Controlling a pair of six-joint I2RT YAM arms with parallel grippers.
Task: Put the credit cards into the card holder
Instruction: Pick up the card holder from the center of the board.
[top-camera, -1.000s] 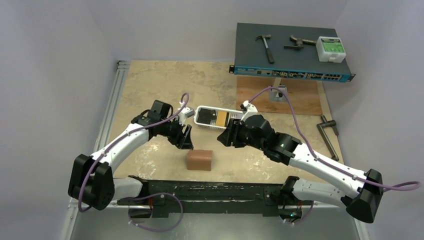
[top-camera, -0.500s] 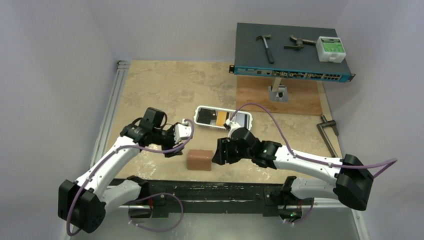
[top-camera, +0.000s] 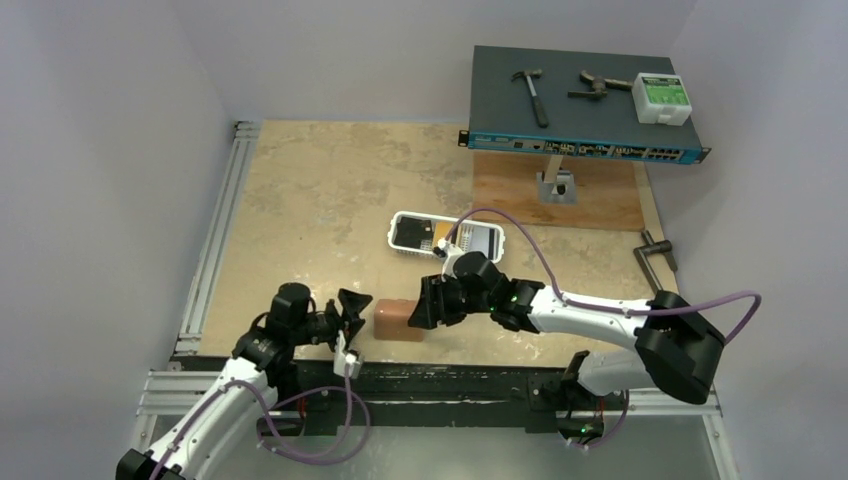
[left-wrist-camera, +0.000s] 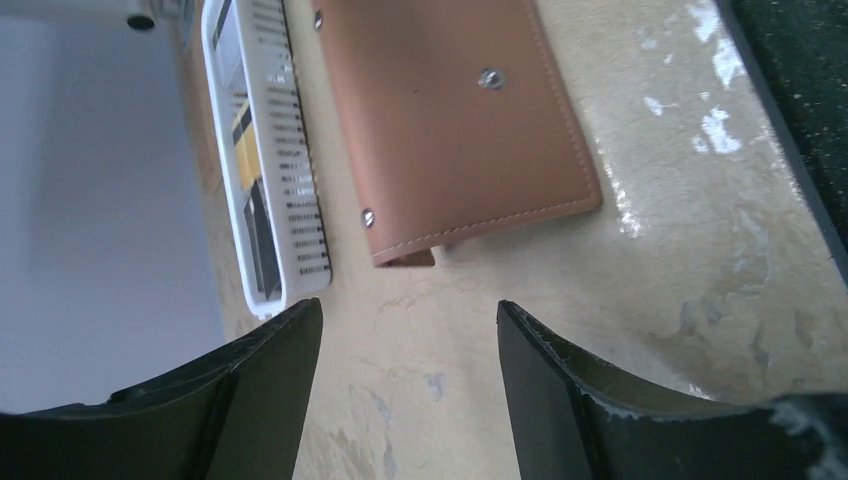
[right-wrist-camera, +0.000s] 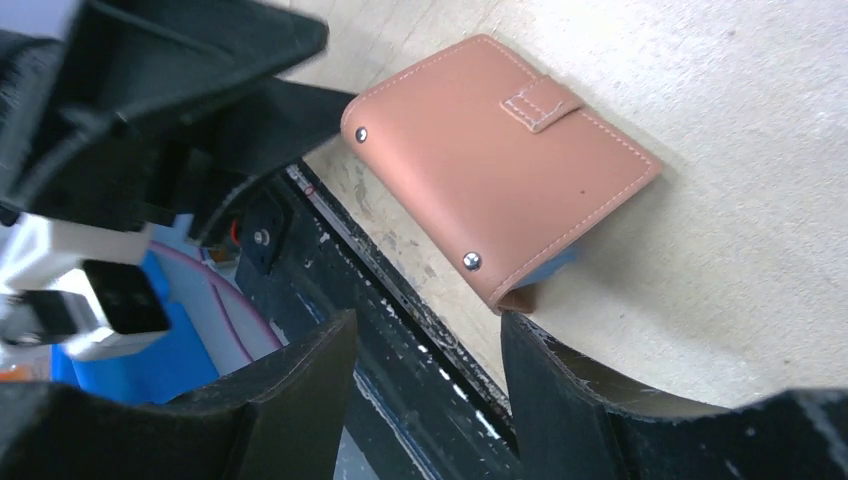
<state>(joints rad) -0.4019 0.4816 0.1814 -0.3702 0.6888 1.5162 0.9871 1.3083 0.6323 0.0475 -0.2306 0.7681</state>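
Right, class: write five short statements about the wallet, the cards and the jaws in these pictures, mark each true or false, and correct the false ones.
1. The wallet lies on the table between the left jaws and the right jaws. True.
2. The cards are already in the wallet. False: they lie in the white tray.
3. The left jaws and the right jaws are open and hold nothing. True.
4. The wallet sits inside the tray. False: it lies on the table, apart from the tray.
5. The hammer lies beside the wallet. False: it lies on the dark box at the far side.
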